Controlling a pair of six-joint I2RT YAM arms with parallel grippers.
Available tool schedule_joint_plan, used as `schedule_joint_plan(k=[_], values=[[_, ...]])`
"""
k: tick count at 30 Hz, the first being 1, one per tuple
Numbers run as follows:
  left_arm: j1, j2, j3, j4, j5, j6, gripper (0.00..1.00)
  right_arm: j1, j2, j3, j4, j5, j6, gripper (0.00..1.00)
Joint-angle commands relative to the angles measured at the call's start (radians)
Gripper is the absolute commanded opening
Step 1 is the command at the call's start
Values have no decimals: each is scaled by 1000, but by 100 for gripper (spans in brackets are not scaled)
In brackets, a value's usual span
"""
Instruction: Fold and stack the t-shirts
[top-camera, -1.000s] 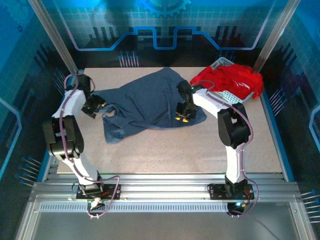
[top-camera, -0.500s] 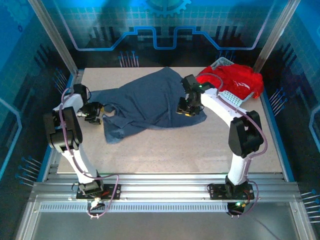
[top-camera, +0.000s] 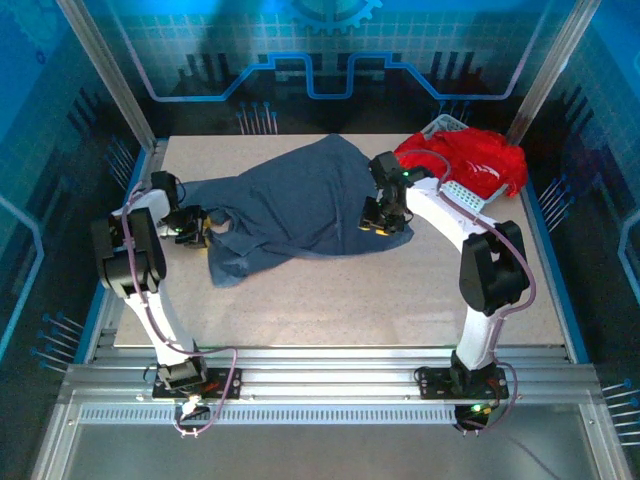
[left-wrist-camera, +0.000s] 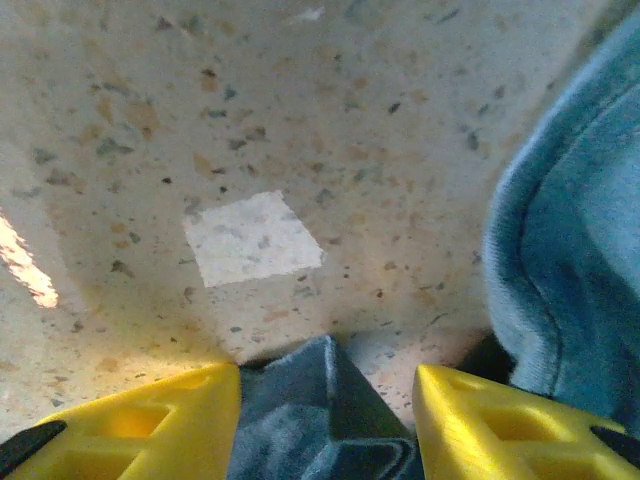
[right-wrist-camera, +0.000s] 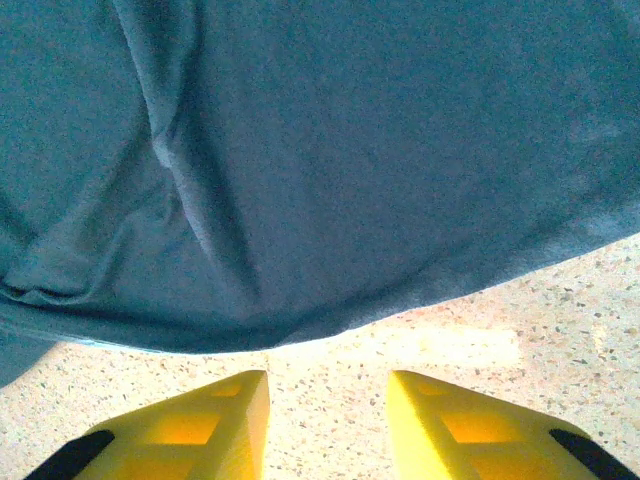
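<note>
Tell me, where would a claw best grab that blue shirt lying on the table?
Probably at an outer edge, coming in low from the side. The blue t-shirt lies spread and rumpled, so its middle gives little to pinch, while its edges sit free on the table. Its near edge lies just ahead of the right gripper.

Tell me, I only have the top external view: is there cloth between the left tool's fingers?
Observer: Yes. In the left wrist view a fold of the dark blue t-shirt fills the gap of the left tool, between its yellow fingers.
Operator: And the right tool?
Observer: The right tool stands open over bare table, nothing between its fingers; the shirt's edge lies just ahead.
Operator: Any marker near the left tool?
Observer: A pale square patch lies on the table just ahead of it.
</note>
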Motion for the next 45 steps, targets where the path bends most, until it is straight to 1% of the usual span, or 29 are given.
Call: schedule_joint_plan(k=[1, 3, 5, 6, 9, 11, 14, 16, 20, 24, 27, 29, 31, 36, 45], values=[[-14, 25, 20, 6, 28, -18, 44, -11, -38, -6, -9, -3, -13, 37], [-15, 22, 20, 6, 19, -21, 34, -18, -43, -18, -9, 10, -7, 37], [-17, -1, 14, -1, -2, -16, 10, -40, -61, -48, -8, 40, 10, 37], [-18, -20, 14, -11, -21, -9, 0, -57, -73, -68, -3, 54, 23, 38], [-22, -112, 4, -66, -92, 30, 0, -128, -114, -146, 26, 92, 75, 39], [-26, -202, -20, -104, -162, 56, 0, -178, -120, -175, 29, 111, 98, 40], [-26, -336, -50, -153, -276, 87, 0, -233, -90, -185, 24, 132, 113, 40], [-25, -402, -60, -160, -322, 113, 0, -264, -52, -180, 22, 127, 119, 41], [-26, -453, -69, -170, -293, 133, 0, -295, 27, -151, 38, 96, 127, 42], [-38, -504, -128, -155, -254, 125, 0, -289, 62, -119, 33, 35, 155, 43], [-48, -545, -174, -165, -244, 128, 0, -269, 34, -191, 83, -34, 217, 48], [-56, -567, -197, -169, -244, 135, 0, -254, 16, -243, 132, -66, 251, 48], [-60, -580, -213, -178, -247, 145, 0, -239, 9, -271, 162, -69, 263, 47], [-77, -586, -234, -175, -245, 150, 0, -222, 19, -265, 162, -69, 266, 44], [-89, -591, -235, -171, -241, 151, 0, -192, 28, -222, 148, -44, 264, 45]])
